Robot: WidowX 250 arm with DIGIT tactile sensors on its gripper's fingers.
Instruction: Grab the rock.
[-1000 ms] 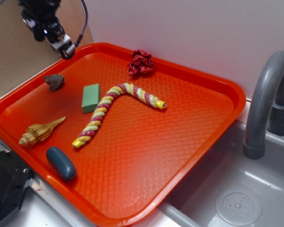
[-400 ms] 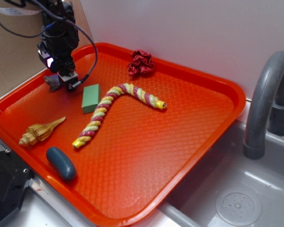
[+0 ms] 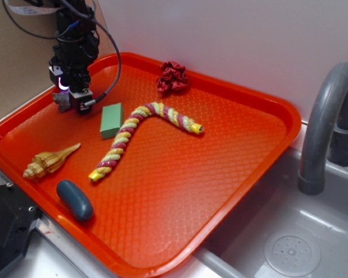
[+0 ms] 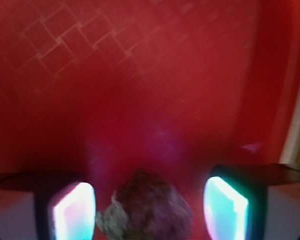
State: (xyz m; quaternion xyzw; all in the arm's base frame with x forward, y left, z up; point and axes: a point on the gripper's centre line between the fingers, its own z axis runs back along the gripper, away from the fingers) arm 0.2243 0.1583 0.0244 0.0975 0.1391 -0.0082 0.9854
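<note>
The rock [image 4: 147,207], a lumpy grey-brown stone, lies on the orange tray between my two glowing fingers [image 4: 72,212]. In the wrist view a gap shows on its right side before the other finger. In the exterior view much of the rock [image 3: 60,102] shows at the tray's far left, behind my gripper [image 3: 74,98], which is low over it and open.
On the orange tray [image 3: 232,168] lie a green block [image 3: 111,119] just right of the gripper, a twisted rope [image 3: 140,131], a red scrunchie [image 3: 173,77], a tan seashell [image 3: 49,160] and a dark-blue oval [image 3: 75,199]. A sink with a grey faucet [image 3: 327,121] is at the right.
The gripper has come down from above the tray's back left corner onto the rock, and since the last frame has settled slightly left around it.
</note>
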